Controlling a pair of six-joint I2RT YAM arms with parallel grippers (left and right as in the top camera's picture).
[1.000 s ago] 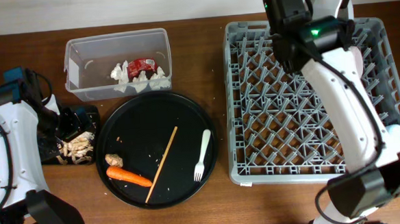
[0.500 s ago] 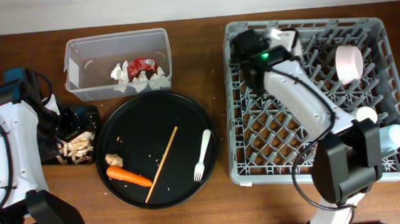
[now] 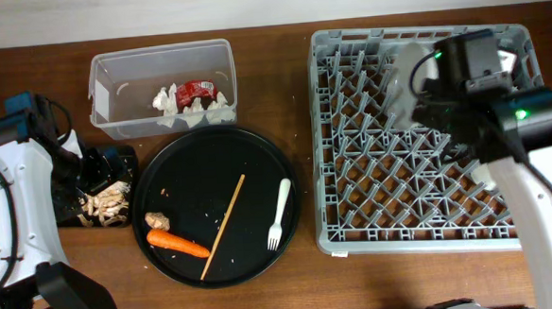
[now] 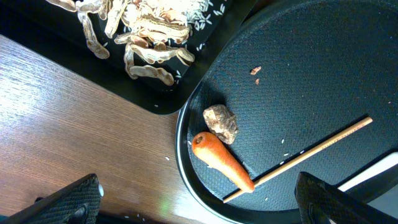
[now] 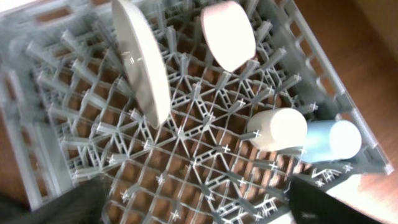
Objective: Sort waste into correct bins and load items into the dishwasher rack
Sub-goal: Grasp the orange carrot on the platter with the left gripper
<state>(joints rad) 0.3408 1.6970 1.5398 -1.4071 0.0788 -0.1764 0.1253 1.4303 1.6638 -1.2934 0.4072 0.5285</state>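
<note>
My left gripper [image 4: 196, 194] is spread wide with nothing between its fingers; it hangs over the near rim of the round tray [image 4: 323, 74], at the left of the overhead frame. Just ahead of it on that tray lie the carrot [image 4: 221, 160] and a brown scrap [image 4: 221, 122], touching each other, with the chopstick [image 4: 305, 155] running slantwise beside them. The fork [image 3: 279, 213] lies at the tray's right side. The shallow tray [image 4: 140, 93], upper left in the wrist view, carries peelings and rice [image 4: 149, 37].

My right gripper [image 5: 193, 200] is blurred but also wide apart and empty, above the rack [image 5: 186, 143]. In the rack the white bowl [image 5: 140, 62] stands on edge, the pink bowl [image 5: 227, 34] is beside it, and the white cup [image 5: 278, 129] and blue cup [image 5: 333, 140] lie together.

The tub [image 3: 112, 87], upper left on the bench [image 3: 272, 74], holds napkins [image 3: 169, 99] and the red wrapper [image 3: 195, 91].
</note>
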